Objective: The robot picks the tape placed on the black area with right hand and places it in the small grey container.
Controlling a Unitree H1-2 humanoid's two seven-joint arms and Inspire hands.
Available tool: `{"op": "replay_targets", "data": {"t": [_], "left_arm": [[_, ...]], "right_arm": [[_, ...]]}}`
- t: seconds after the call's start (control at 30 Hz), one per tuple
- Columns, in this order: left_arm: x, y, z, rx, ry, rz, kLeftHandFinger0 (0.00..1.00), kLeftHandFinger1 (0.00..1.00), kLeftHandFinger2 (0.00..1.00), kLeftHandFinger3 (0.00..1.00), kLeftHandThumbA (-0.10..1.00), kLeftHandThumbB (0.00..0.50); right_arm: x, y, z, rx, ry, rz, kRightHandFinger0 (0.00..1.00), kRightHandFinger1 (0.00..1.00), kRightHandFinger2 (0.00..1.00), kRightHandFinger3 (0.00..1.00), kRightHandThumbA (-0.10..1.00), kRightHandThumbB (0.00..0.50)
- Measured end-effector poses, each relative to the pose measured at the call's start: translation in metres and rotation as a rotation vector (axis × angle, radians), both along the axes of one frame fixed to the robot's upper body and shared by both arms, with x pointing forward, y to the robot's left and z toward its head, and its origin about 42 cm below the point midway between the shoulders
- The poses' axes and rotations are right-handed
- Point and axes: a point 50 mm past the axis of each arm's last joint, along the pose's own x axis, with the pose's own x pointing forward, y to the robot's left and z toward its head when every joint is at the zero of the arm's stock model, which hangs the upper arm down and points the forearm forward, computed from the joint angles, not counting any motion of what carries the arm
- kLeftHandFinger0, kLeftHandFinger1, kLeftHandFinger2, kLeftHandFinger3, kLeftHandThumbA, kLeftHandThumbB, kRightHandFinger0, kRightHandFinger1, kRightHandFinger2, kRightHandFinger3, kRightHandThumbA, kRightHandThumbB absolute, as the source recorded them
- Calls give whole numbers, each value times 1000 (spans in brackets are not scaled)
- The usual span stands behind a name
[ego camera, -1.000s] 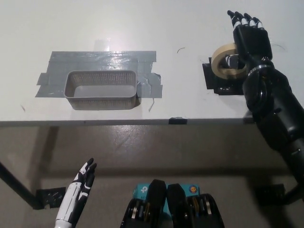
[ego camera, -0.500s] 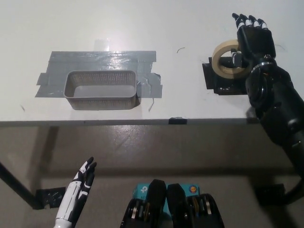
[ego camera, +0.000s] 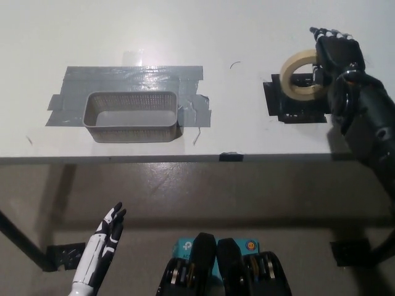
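The roll of beige tape (ego camera: 295, 82) stands tilted on edge above the black area (ego camera: 290, 108) at the table's right. My black right hand (ego camera: 336, 54) is against its right side, fingers curled over the rim and a digit reaching into the hole. The roll looks held and raised off the patch. The small grey mesh container (ego camera: 131, 116) sits far to the left on a patch of grey tape (ego camera: 133, 79), and nothing lies inside it. My white left hand (ego camera: 106, 237) rests open below the table's front edge at lower left.
The white table's front edge (ego camera: 154, 158) runs across the middle of the picture, with a small black marker (ego camera: 231, 156) on it. Bare white tabletop (ego camera: 237, 92) lies between the container and the black area. Floor shows below the edge.
My right hand has shifted right and down, its fingers curling in, and the tape roll has moved with it. The left hand and the container have stayed put.
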Motion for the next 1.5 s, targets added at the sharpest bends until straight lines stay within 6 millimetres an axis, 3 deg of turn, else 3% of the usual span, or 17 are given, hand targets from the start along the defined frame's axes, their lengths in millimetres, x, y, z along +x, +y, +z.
{"op": "replay_targets", "data": {"t": [0.1,0.2,0.23,0.3,0.33,0.43,0.47,0.6,0.73,0.83,0.87,0.9,1.17,1.37,1.43,1.47,1.5], "left_arm": [[1,0,3,0,-9,-2,1000,1000,1000,1000,1000,131],[4,-1,5,0,-19,-4,1000,1000,1000,1000,1000,141],[4,-1,6,1,-22,-4,1000,1000,1000,1000,1000,141],[4,-1,7,2,-25,-5,1000,1000,1000,1000,1000,138],[4,-1,8,2,-27,-6,1000,1000,1000,1000,1000,133],[4,0,10,3,-32,-6,1000,1000,1000,1000,1000,133],[4,0,10,3,-32,-6,1000,1000,1000,1000,1000,137],[1,0,8,4,-26,-6,1000,1000,1000,1000,1000,139],[1,1,8,5,-25,-5,1000,1000,1000,1000,1000,140],[1,1,8,4,-23,-5,1000,1000,1000,1000,1000,135],[0,1,7,3,-22,-4,1000,1000,1000,1000,1000,140],[0,1,7,2,-22,-4,1000,1000,1000,1000,1000,138],[-2,1,6,-5,-17,-2,1000,1000,1000,1000,1000,136],[-5,-2,4,-7,-9,-8,1000,1000,1000,1000,1000,142],[-8,-4,2,-8,-2,-12,1000,1000,1000,1000,1000,148],[-8,-4,2,-9,0,-14,1000,1000,1000,1000,1000,139],[-9,-5,2,-9,1,-15,1000,1000,1000,1000,1000,151]], "right_arm": [[1,-2,0,-5,-30,15,19,280,544,388,-100,276],[0,-2,-4,0,-62,30,0,156,473,334,-100,215],[0,-2,-4,4,-72,37,0,168,532,319,-100,205],[-1,-1,-3,19,-105,50,0,274,806,266,-100,169],[-1,-1,-2,29,-124,57,0,400,948,372,-100,169],[-2,2,0,65,-177,83,0,447,949,812,-100,164],[-2,4,2,81,-197,92,0,453,937,885,-100,166],[-2,18,14,135,-284,146,0,425,878,1000,-100,168],[-4,42,31,172,-367,226,0,453,911,1000,-100,147],[-6,70,47,194,-427,300,0,382,832,841,-100,155],[-7,81,53,199,-443,326,0,400,833,669,-100,160],[-8,88,56,200,-450,341,14,425,842,605,-100,171],[-20,173,69,210,-440,468,0,476,940,699,-100,156],[-33,224,57,193,-368,524,0,371,823,557,-100,183],[-38,235,49,190,-338,533,0,331,789,637,-100,202],[-40,240,44,191,-322,534,0,282,725,570,-100,205],[-43,245,41,192,-308,537,0,262,695,351,-100,228]]}}
